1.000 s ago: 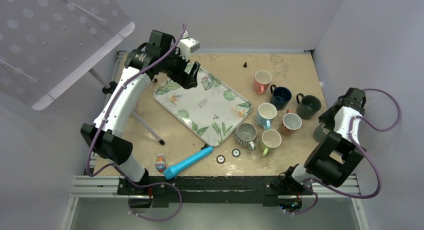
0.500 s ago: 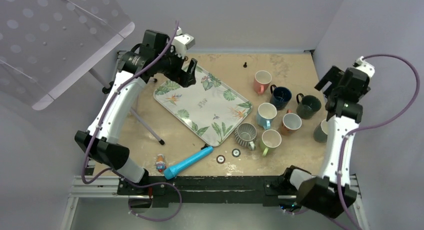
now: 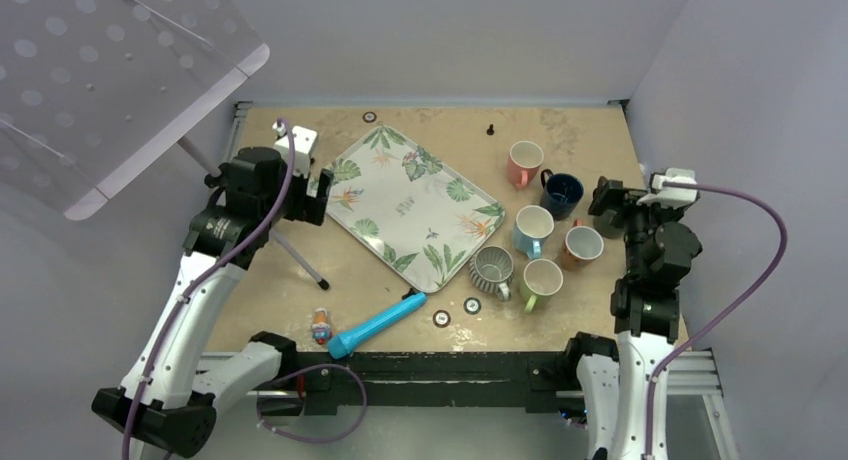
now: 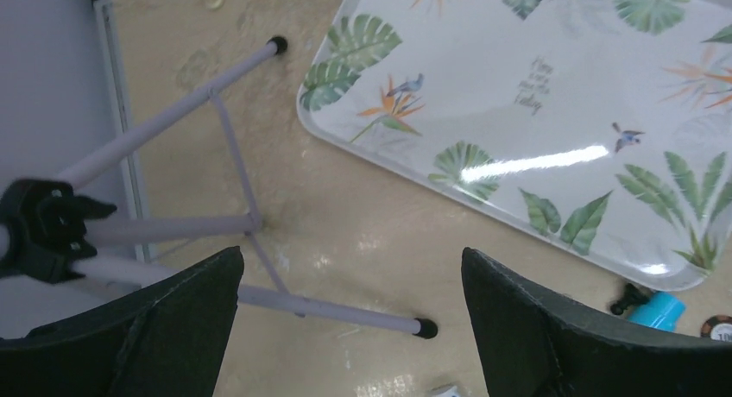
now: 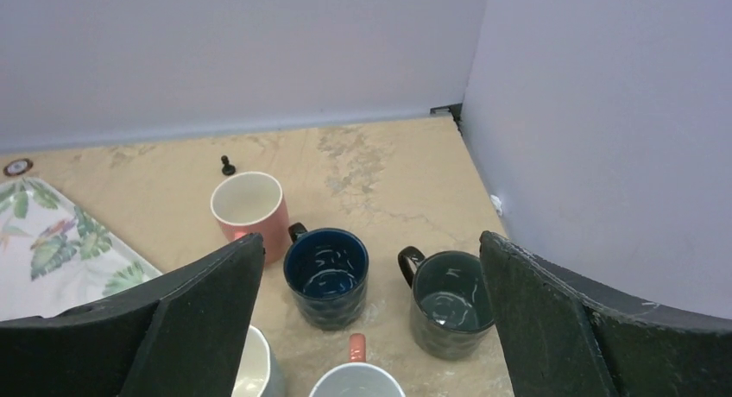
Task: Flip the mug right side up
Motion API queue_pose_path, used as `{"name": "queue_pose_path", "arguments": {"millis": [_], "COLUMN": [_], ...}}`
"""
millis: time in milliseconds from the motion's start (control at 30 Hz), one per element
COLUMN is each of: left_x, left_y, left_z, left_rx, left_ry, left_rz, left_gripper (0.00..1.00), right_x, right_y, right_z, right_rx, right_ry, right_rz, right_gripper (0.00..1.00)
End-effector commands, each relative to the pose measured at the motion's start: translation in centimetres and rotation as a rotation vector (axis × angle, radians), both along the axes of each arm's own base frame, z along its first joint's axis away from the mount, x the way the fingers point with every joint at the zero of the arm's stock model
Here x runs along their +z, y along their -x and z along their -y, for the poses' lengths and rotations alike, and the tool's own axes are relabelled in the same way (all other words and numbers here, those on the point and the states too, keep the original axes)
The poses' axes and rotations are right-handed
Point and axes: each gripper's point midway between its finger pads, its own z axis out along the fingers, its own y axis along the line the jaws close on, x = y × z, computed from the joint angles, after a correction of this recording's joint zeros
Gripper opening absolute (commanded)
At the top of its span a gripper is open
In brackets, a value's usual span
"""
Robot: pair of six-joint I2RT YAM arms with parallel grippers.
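Several mugs stand mouth up at the right: pink (image 3: 525, 162), dark blue (image 3: 562, 192), light blue (image 3: 533, 228), orange (image 3: 582, 245), green (image 3: 541, 278) and ribbed grey (image 3: 491, 268). No overturned mug shows, and I cannot tell which is the task's mug. My right gripper (image 3: 604, 198) hangs open over the dark green mug (image 5: 449, 298). In the right wrist view that gripper (image 5: 371, 242) holds nothing, with the dark blue mug (image 5: 326, 272) below it. My left gripper (image 3: 320, 195) is open and empty by the tray's left edge, seen in its wrist view (image 4: 351, 255) above bare table.
A leaf-print tray (image 3: 420, 205) lies mid-table. A blue cylinder (image 3: 375, 323), a small figure (image 3: 321, 325) and two discs (image 3: 441, 318) lie near the front edge. Thin stand legs (image 4: 328, 309) cross the left side under a spotted panel (image 3: 120, 70). A wall stands close on the right.
The right arm unfolded from the table's right edge and now hangs over the dark mugs, hiding a grey mug seen there earlier. The left gripper drew back from the tray's far corner.
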Motion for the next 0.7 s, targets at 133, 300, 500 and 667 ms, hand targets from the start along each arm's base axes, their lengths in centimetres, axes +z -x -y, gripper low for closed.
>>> {"name": "queue_pose_path", "arguments": {"millis": [133, 300, 500, 667], "left_x": [-7.0, -6.1, -7.2, -7.4], "left_y": [2.7, 3.2, 2.0, 1.6], "left_z": [-3.3, -3.2, -3.8, -2.6], "left_rx": [0.208, 0.17, 0.161, 0.133], "left_ry": [0.006, 0.018, -0.05, 0.015], "left_rz": [-0.012, 0.054, 0.101, 0.11], "left_gripper": [1.0, 1.0, 1.0, 1.0], "right_x": [-0.3, -2.8, -2.8, -3.1], "right_y": [4.3, 4.7, 4.4, 4.6], "right_z": [-3.8, -4.1, -4.4, -4.1], "right_rx": [0.169, 0.19, 0.21, 0.19], "right_ry": [0.322, 0.305, 0.288, 0.277], "right_rz": [0.19, 0.125, 0.115, 0.115], "right_gripper": [0.98, 0.98, 0.98, 0.98]}}
